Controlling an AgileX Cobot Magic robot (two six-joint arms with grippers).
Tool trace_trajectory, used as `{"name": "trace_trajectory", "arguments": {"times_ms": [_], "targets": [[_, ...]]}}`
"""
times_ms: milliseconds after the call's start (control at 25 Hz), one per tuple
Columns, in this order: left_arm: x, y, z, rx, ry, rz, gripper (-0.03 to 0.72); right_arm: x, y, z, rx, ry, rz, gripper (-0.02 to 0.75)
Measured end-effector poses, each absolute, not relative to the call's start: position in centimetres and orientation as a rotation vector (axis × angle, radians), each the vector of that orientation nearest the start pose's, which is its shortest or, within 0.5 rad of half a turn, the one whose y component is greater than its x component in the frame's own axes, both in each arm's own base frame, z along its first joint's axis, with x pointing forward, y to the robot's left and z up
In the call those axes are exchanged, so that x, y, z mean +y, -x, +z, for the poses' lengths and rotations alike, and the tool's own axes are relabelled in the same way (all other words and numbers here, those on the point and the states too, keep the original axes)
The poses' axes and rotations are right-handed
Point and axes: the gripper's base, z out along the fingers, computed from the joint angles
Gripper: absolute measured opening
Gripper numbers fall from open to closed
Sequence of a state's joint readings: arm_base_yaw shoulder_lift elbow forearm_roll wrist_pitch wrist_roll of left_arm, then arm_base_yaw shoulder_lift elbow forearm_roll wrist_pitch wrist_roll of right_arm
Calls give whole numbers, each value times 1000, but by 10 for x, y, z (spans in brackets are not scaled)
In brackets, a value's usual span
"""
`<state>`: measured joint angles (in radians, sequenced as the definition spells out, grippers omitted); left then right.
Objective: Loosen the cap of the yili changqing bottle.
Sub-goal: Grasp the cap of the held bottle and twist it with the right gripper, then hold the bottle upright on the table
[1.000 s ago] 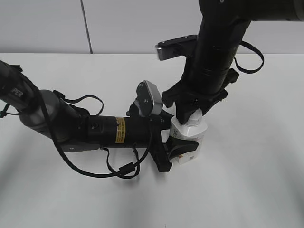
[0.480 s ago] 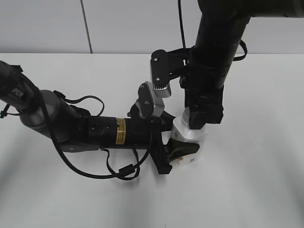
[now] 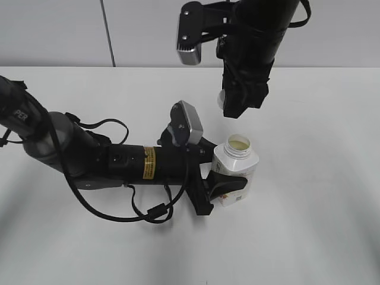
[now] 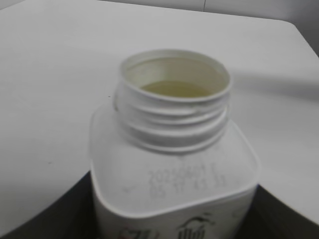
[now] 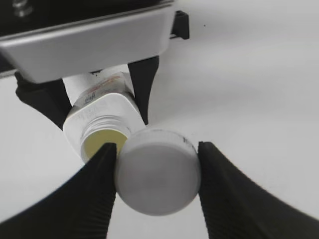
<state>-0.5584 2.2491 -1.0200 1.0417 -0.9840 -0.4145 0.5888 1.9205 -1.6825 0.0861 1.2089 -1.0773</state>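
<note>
The white yili changqing bottle point(image 3: 234, 169) stands on the table with its threaded neck open and pale liquid inside. My left gripper point(image 3: 225, 185) is shut on its lower body from the left. In the left wrist view the bottle point(image 4: 174, 164) fills the frame between the dark fingers point(image 4: 40, 216). My right gripper point(image 3: 238, 104) hangs well above and behind the neck, shut on the round white cap point(image 3: 220, 100). In the right wrist view the cap point(image 5: 158, 172) sits between the ribbed pads point(image 5: 97, 184), with the open bottle point(image 5: 102, 117) below it.
The white table point(image 3: 320, 208) runs back to a grey wall point(image 3: 59, 29). The left arm point(image 3: 107, 163) with its loose cables lies across the left-centre of the table. The right arm's silver camera block point(image 3: 191, 35) juts out above the bottle.
My right gripper has risen and drawn back with the cap in it. The cap has come off the neck, which now stands open. The left gripper still holds the bottle.
</note>
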Motion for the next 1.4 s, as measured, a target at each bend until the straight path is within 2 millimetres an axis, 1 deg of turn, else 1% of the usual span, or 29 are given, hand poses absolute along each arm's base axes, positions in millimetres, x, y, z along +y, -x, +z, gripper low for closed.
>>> {"name": "trace_trajectory", "arguments": {"times_ms": [80,200,280,360,520,600,720,800,880,1000,1160,1240,1400], "targets": [[-257,-297,70,1556,-1294,-952,428,229,-333,274,2075,2033,68,393],[-245,-307,71,1567,-1253,-936,428,225,-335,277,2194,1878,156,393],[-235,-315,71,1579,-1221,-921,428,216,-339,282,2281,1746,205,393],[-225,-322,72,1594,-1190,-901,428,202,-346,285,2367,1608,243,393],[-210,-332,72,1612,-1148,-873,427,158,-367,290,2570,1220,312,393],[-203,-336,73,1619,-1131,-857,427,130,-377,290,2652,1030,312,393],[-193,-342,75,1632,-1109,-822,427,94,-388,290,2721,823,301,393],[-186,-347,77,1644,-1085,-800,427,75,-391,288,2758,712,299,393],[-178,-351,77,1660,-1057,-777,427,63,-390,280,2801,630,304,393],[-170,-356,77,1672,-1024,-758,427,55,-386,253,2857,525,307,392],[-166,-358,78,1679,-1005,-748,427,53,-379,213,2865,344,314,392],[-166,-359,78,1678,-1005,-746,427,52,-371,191,2881,265,316,392],[-167,-356,78,1662,-1042,-758,427,50,-363,159,2913,179,318,392]]}}
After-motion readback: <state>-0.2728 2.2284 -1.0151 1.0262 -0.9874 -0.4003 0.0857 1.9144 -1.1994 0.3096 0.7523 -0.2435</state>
